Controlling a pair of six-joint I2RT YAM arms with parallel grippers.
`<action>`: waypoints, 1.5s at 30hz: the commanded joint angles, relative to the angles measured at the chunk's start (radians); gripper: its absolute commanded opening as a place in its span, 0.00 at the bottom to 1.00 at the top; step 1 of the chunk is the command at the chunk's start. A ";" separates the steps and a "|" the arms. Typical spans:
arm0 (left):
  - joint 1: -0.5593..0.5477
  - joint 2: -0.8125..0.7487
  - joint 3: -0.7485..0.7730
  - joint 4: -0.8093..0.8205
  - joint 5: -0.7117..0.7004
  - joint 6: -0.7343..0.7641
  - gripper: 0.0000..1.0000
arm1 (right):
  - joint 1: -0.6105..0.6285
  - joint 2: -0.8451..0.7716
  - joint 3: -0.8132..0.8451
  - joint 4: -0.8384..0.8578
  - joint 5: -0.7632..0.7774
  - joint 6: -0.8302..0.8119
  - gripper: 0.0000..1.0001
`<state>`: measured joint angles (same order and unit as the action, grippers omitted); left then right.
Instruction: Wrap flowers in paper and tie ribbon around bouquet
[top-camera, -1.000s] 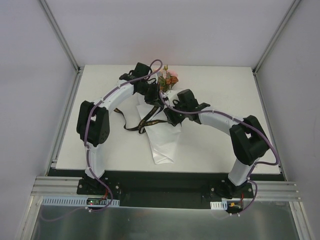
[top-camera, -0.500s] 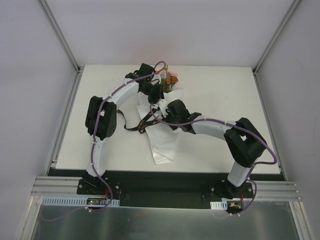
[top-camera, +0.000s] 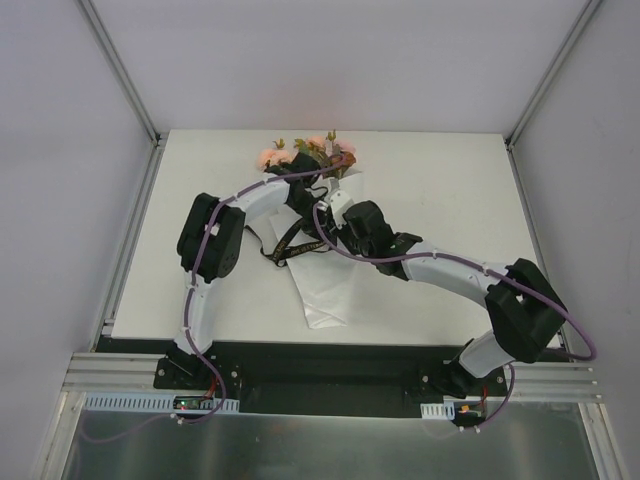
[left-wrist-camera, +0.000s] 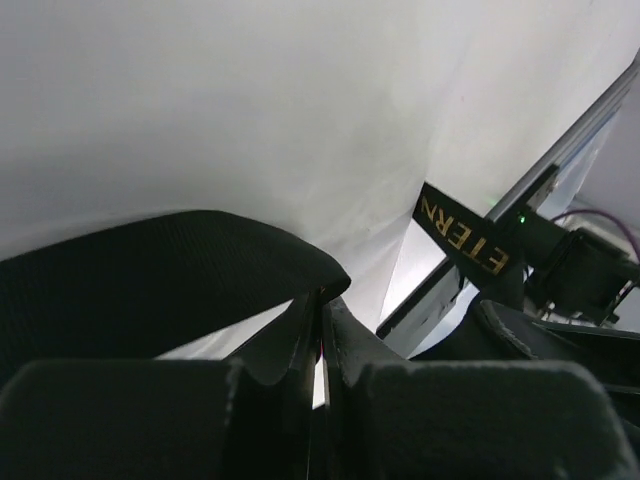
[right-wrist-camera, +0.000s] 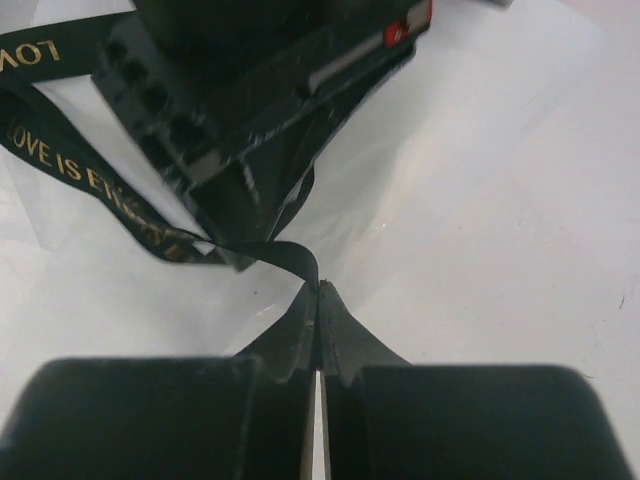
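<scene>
The flowers (top-camera: 305, 150), pink and rust with green leaves, lie at the far middle of the table. Their stems sit in the white paper (top-camera: 325, 290), which tapers toward me as a cone. The black ribbon (top-camera: 290, 247) with gold lettering loops out to the cone's left. My left gripper (top-camera: 312, 192) is over the cone's upper part, and in the left wrist view it (left-wrist-camera: 321, 300) is shut on the ribbon (left-wrist-camera: 150, 270). Just beside it, my right gripper (top-camera: 333, 212) is also at the cone. In the right wrist view it (right-wrist-camera: 320, 290) is shut on the ribbon's (right-wrist-camera: 70, 165) bent end.
The white table (top-camera: 450, 200) has grey walls on three sides and a metal rail (top-camera: 130, 240) along its left edge. Both arm bases sit on the black plate (top-camera: 320, 365) at the near edge. The left gripper's body (right-wrist-camera: 250, 90) hangs close above the right fingertips.
My right gripper has closed on the ribbon and stayed near the bouquet's neck. The left arm has shifted, so the flowers it covered now show.
</scene>
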<state>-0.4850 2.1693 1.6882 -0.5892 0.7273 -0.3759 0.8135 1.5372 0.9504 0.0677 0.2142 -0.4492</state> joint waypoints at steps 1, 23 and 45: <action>-0.046 -0.095 -0.033 -0.017 0.114 0.054 0.04 | -0.002 -0.031 -0.001 0.047 0.056 0.050 0.01; 0.094 -0.275 -0.146 0.035 -0.008 0.031 0.45 | -0.102 0.089 0.093 0.000 -0.090 0.175 0.01; 0.459 -0.818 -0.996 0.437 -0.345 -0.517 0.79 | -0.122 0.270 0.530 -0.514 -0.084 0.337 0.39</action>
<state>-0.0624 1.2690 0.6861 -0.1879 0.4076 -0.8078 0.6968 1.8267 1.4044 -0.2554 0.1253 -0.1558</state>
